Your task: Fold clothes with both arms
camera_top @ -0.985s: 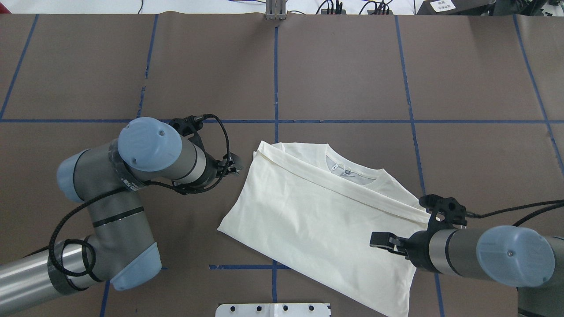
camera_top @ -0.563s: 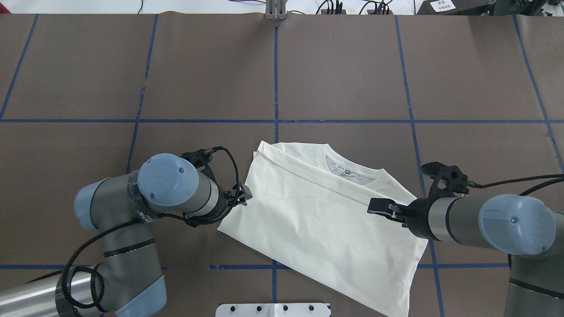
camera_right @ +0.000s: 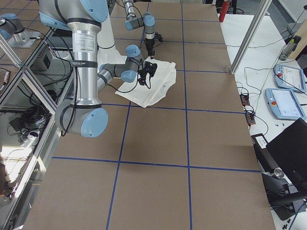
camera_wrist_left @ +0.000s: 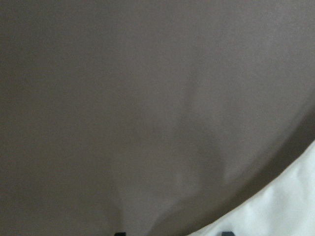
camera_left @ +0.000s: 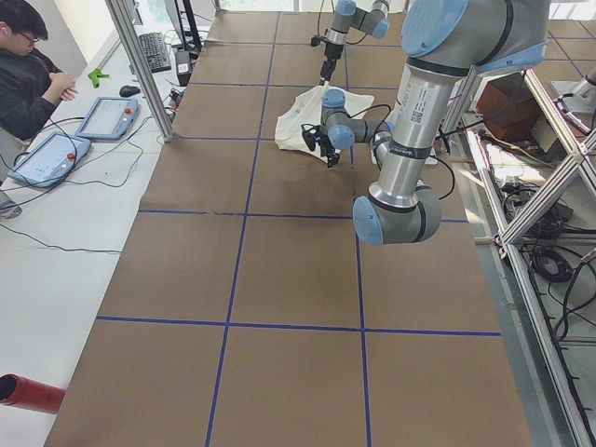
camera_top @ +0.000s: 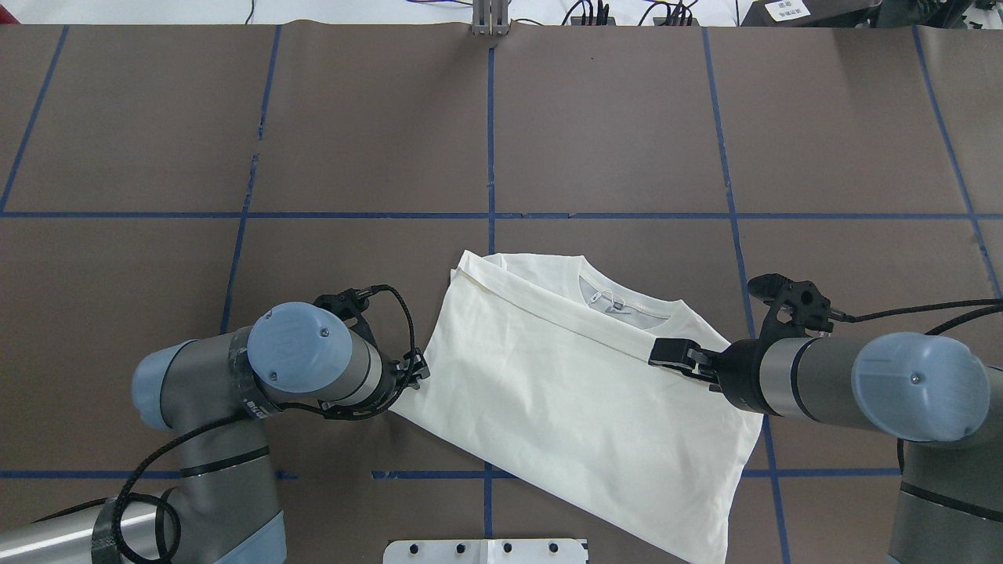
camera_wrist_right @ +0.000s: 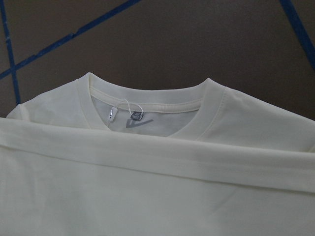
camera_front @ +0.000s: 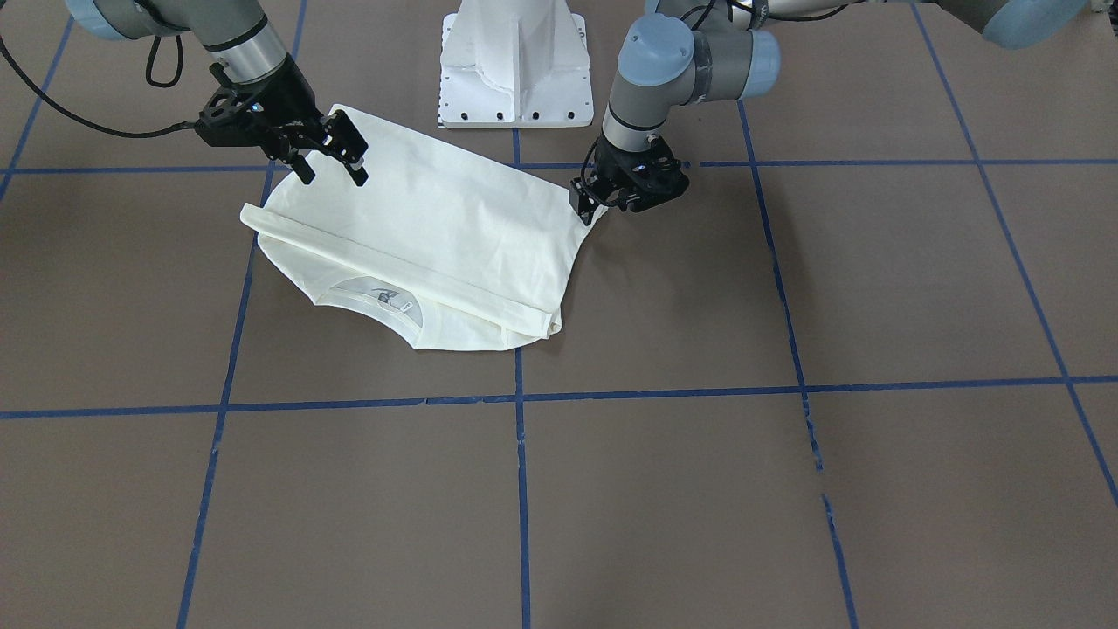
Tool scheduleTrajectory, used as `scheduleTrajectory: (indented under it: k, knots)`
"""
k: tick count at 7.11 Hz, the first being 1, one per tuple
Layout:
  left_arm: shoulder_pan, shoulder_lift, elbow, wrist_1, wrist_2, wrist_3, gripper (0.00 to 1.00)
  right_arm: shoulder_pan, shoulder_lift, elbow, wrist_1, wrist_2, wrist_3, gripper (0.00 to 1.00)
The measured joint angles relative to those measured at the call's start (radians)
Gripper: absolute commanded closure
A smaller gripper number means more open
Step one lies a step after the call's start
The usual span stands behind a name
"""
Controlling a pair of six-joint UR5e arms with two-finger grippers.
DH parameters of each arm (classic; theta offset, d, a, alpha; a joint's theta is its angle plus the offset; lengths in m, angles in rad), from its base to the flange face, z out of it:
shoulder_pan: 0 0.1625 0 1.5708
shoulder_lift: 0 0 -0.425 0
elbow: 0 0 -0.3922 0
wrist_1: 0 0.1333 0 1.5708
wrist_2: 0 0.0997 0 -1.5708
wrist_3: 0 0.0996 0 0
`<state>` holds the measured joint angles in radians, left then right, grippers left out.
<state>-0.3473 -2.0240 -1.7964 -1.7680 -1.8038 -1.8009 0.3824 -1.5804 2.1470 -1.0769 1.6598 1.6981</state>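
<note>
Cream T-shirt point(camera_top: 564, 392): one, folded, plain side up, collar showing, flat on the brown desk point(camera_top: 611, 141).
Arms: two, my left arm point(camera_top: 204, 384) and right arm point(camera_top: 815, 384).
My left end effector point(camera_top: 421, 371): fingers apart, at the shirt's corner.
My right end effector point(camera_front: 334, 179): fingers apart, over the folded band.

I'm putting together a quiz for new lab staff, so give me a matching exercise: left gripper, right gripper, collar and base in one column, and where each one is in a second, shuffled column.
A. left gripper
B. right gripper
C. collar
D. base

1. white, on the robot's side of the shirt
2. open, above the shirt
3. at the shirt's edge, low over the table
4. on the shirt's side away from the robot

Pairs: A-3, B-2, C-4, D-1.
</note>
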Motion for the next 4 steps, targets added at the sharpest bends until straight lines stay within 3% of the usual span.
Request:
scheduleTrajectory:
  k: [1, 2, 4]
  knots:
    - [0.002, -0.001, 0.0, 0.0, -0.001, 0.0, 0.75, 0.001, 0.0, 0.001, 0.0, 0.001, 0.0, 0.0]
    - [0.006, -0.003, 0.0, -0.001, -0.001, 0.0, 0.98, 0.001, 0.0, 0.001, 0.0, 0.002, 0.0, 0.0]
    - [0.014, -0.005, -0.002, 0.0, -0.003, 0.0, 1.0, 0.003, 0.0, 0.003, 0.0, 0.004, 0.0, 0.0]
